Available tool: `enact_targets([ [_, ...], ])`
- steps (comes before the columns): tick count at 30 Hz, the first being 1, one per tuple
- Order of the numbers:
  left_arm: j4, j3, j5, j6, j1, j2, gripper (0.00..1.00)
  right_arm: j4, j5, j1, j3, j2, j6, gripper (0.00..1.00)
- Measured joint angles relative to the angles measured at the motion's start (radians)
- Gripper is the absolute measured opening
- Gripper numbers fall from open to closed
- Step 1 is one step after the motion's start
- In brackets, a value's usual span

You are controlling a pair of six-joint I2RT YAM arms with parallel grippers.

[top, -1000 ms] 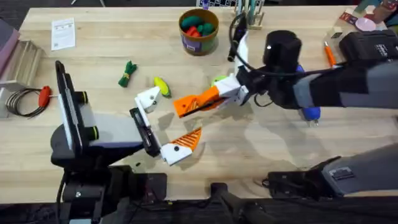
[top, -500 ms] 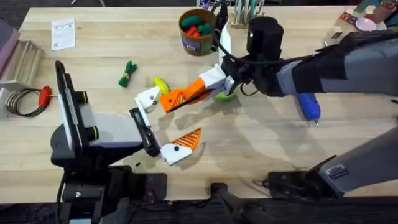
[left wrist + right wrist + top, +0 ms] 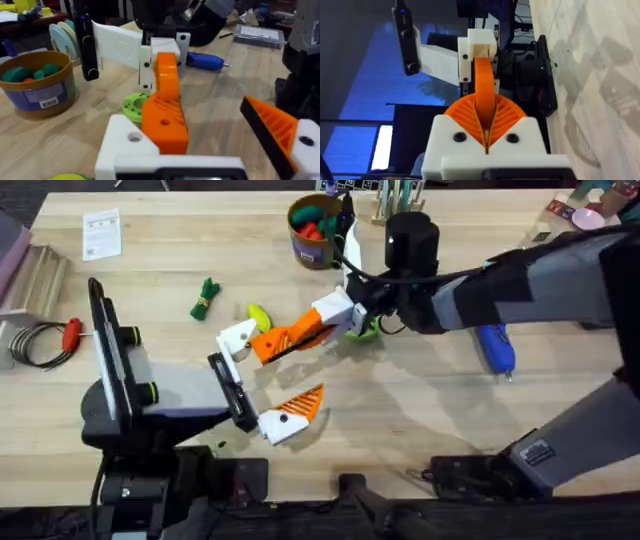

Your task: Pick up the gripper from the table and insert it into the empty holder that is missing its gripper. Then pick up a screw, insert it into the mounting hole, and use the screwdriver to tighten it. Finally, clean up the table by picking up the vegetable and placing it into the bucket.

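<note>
The gripper (image 3: 268, 343) — pinched in right end effector (image 3: 290, 338) — meets holder (image 3: 238, 337).

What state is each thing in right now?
Orange finger: clamped in right gripper, tip at holder.
Holder: meeting the finger; seating unclear.
Left gripper: open.
Screwdriver: lying on table.
Bucket: upright, toys inside.
Green vegetable: lying on table.
</note>
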Motion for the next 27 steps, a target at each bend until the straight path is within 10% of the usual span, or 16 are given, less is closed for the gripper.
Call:
enact_targets([
  [27,0.002,0.0,-0.009,0.005,0.003,0.0,0.985,-0.001,0.053,0.031,0.034,0.0,-0.034,0.008],
])
